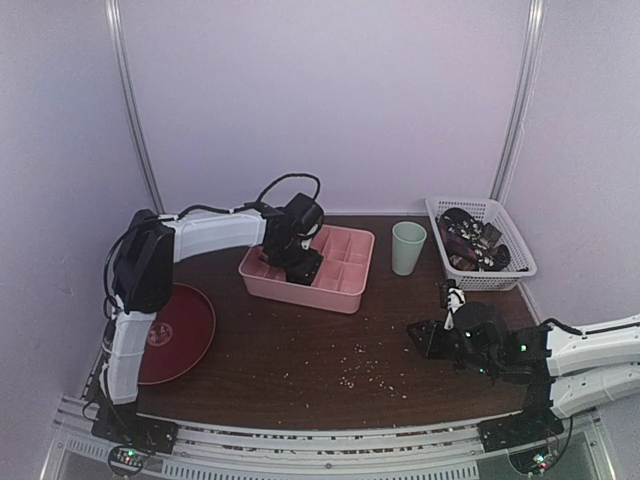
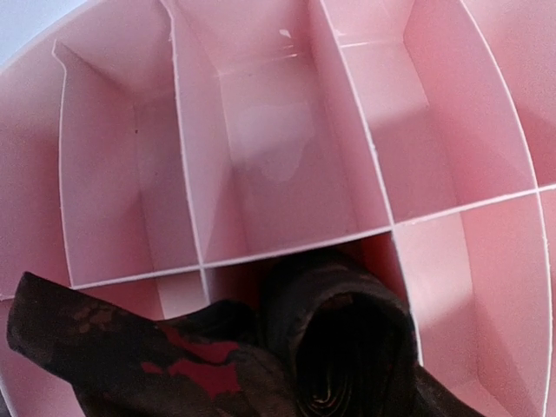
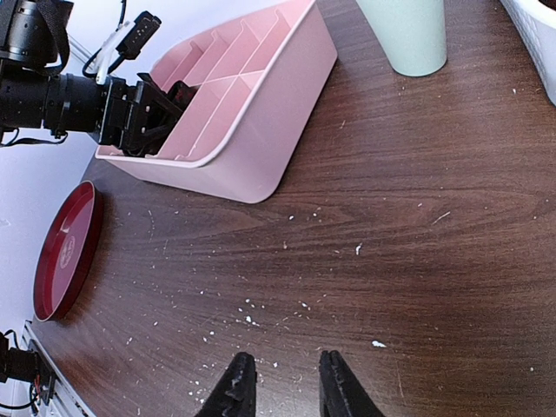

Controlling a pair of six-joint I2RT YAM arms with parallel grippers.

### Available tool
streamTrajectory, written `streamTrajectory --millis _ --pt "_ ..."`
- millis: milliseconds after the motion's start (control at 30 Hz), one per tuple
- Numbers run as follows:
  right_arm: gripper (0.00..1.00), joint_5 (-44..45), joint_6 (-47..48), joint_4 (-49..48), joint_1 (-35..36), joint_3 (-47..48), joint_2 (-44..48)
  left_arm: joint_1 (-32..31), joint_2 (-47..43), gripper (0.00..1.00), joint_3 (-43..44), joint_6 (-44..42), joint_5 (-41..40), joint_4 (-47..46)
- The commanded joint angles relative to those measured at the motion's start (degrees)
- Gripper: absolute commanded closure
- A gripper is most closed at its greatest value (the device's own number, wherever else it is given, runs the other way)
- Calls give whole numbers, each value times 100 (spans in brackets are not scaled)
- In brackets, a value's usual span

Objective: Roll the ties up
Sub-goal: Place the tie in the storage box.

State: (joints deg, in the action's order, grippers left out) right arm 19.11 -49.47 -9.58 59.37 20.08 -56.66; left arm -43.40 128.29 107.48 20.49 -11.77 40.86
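Presently: coil seated in tray

Top view: left gripper (image 1: 293, 262) dips into pink plastic divided tray (image 1: 300, 290), likely seating a coil; spare dark ties (image 1: 472, 243) wait in white mesh basket (image 1: 492, 282).
Left wrist: dark brown-and-red rolled fabric tie (image 2: 347, 347) fills a near compartment; jaw spread cannot be told.
Right wrist: right gripper (image 3: 285, 387) hovers part-open, empty.

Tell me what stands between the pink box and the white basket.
A green cup stands between the pink box and the white basket, in the top view.
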Motion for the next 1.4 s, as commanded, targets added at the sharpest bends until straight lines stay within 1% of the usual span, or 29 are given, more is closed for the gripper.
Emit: streamTrajectory --millis 0,167,467,767,1067,1167,1267,1333,1367 --pt "73 103 16 -43 -13 -16 -20 -29 -258 22 253 -178 16 -34" --pt "73 98 25 -43 -13 1 -35 15 -242 22 443 -294 -3 -34" --pt "73 106 67 -26 -12 70 -91 42 -229 22 538 -348 205 -7" --pt "73 76 69 -61 -7 117 -216 43 -433 22 705 -557 -280 45" --pt "73 62 61 -92 -7 126 -286 77 -716 23 754 -674 -483 107" --pt "73 52 60 -118 -14 120 -324 86 -875 27 680 -615 -529 217" --pt "73 43 61 -137 -14 128 -350 89 -1094 29 389 -498 -609 257" --pt "73 40 61 -156 -12 134 -352 125 -1200 42 209 -383 -654 299" --pt "73 37 58 -172 -13 133 -362 148 -1260 52 100 -319 -640 297"
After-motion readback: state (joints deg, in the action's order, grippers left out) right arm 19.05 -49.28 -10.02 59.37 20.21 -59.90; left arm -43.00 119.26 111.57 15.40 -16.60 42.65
